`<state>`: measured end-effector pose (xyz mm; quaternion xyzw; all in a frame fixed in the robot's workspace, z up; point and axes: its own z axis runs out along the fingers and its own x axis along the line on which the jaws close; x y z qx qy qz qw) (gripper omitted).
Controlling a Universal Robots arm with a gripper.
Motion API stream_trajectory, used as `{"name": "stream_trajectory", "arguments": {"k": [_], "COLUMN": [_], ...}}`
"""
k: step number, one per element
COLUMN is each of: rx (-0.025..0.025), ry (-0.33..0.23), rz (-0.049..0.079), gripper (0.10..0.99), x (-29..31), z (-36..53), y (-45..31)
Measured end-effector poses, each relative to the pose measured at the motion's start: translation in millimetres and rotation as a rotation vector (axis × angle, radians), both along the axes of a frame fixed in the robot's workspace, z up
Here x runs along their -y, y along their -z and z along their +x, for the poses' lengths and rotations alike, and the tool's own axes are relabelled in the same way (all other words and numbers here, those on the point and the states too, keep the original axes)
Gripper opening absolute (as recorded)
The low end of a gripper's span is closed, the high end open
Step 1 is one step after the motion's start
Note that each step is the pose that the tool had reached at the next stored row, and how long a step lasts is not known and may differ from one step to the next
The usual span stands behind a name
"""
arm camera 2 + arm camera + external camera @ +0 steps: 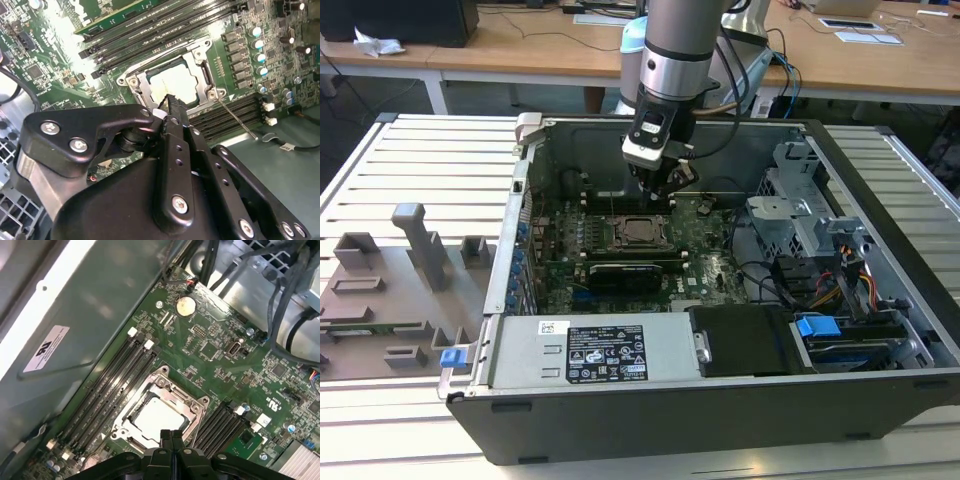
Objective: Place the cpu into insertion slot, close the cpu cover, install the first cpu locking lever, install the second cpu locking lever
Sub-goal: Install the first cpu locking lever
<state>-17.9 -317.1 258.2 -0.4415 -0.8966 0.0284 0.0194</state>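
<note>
We take this for a robotics lab in an office-like room: a robot arm point(678, 50) stands over an open desktop computer case point(650, 400) that lies on a slatted metal bench point(410, 150), its green motherboard point(705, 270) laid bare. Near the bench's edge on the exterior view's left sits a grey fixture board point(380, 300) of moulded holders. Beyond the far edge run wooden desks point(520, 50) with papers point(865, 35).

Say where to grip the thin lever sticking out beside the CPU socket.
Probably near the free end of the lever, the tip farthest from the cpu. Come from above: it is a thin rod slanting across the memory slots, with board beneath it.
</note>
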Motion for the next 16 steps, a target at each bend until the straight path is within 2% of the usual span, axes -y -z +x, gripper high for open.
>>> {"name": "stream_trajectory", "arguments": {"k": [12, 16], "rx": [0.0, 0.0], "ry": [-0.125, -0.187], "rz": [0.0, 0.0], "gripper": [0.106, 0.106], "x": [0.0, 0.0], "z": [0.0, 0.0], "y": [0.0, 0.0]}}
